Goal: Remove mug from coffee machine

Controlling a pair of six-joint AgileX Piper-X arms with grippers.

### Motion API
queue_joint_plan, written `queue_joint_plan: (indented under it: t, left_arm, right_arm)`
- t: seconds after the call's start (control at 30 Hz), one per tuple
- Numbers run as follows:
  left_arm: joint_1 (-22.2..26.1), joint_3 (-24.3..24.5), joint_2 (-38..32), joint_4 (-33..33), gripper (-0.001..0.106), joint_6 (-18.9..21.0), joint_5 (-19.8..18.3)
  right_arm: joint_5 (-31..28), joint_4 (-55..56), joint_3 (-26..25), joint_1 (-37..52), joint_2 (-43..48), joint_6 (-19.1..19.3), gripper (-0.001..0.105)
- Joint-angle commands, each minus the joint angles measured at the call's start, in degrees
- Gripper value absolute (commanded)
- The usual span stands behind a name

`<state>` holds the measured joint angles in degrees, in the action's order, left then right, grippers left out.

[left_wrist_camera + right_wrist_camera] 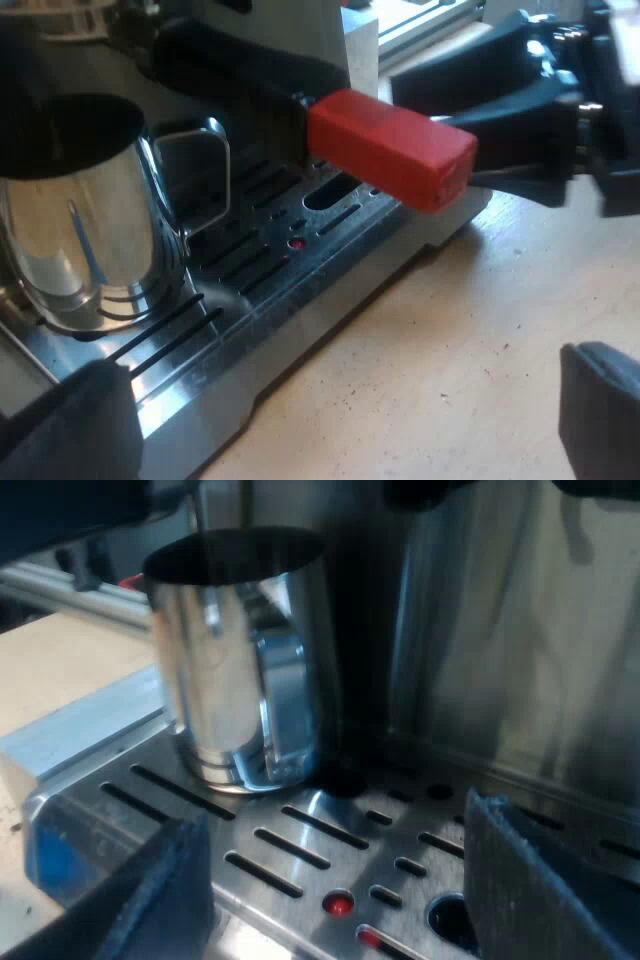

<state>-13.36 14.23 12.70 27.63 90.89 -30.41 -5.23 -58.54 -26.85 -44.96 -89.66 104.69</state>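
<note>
**1. Hidden or hard to make out.**
- The espresso machine (480, 630) is cut off above its steel front.
- The holder's dark handle and its red end (390, 150) reach out above the drip tray (250, 300). Its metal head shows only in part, above the mug.
- The inside of the mug (85, 220) is dark, so I cannot tell what it contains.
- A black shape (520, 110) sits just past the red end, off the drip tray. I cannot make it out; it may be part of the other arm.

**2. Task's thing.** The steel mug stands upright on the drip tray's slotted plate. Its handle (285, 710) is on the side toward the red light (297, 243) set in the drip tray.

**3. Tools.**
- The left tool (345, 400) has its fingers spread wide and holds nothing. It hovers over the drip tray's outer edge, with one finger near the mug.
- The right tool (335, 860) is also spread wide and empty. It sits low over the drip tray, facing the mug without touching it.

**4. Surroundings.** The red end juts over the drip tray close beside the mug. The wooden table (450, 340) carries the drip tray.
</note>
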Motion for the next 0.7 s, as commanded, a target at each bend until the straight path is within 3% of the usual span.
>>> queue_joint_plan:
  t: [0.03, 0.23, 0.4, 0.7]
  left_arm:
    - [-0.31, 0.09, 0.14, -1.06, 0.086, 0.13, -0.72]
    - [-0.31, 0.09, 0.14, -1.06, 0.086, 0.13, -0.55]
    - [-0.31, 0.09, 0.14, -1.06, 0.086, 0.13, 3.36]
    - [-0.31, 0.09, 0.14, -1.06, 0.086, 0.13, 3.39]
  right_arm:
    - [-0.56, -1.24, -2.64, -0.09, -2.51, 0.67, 0.056]
    - [1.17, -1.25, -7.75, -0.09, -6.62, 0.67, 0.056]
    - [1.37, -1.25, -10.76, -0.09, -9.96, 0.56, 0.056]
    - [1.59, -1.22, -14.99, -0.57, -14.23, 0.56, 0.056]
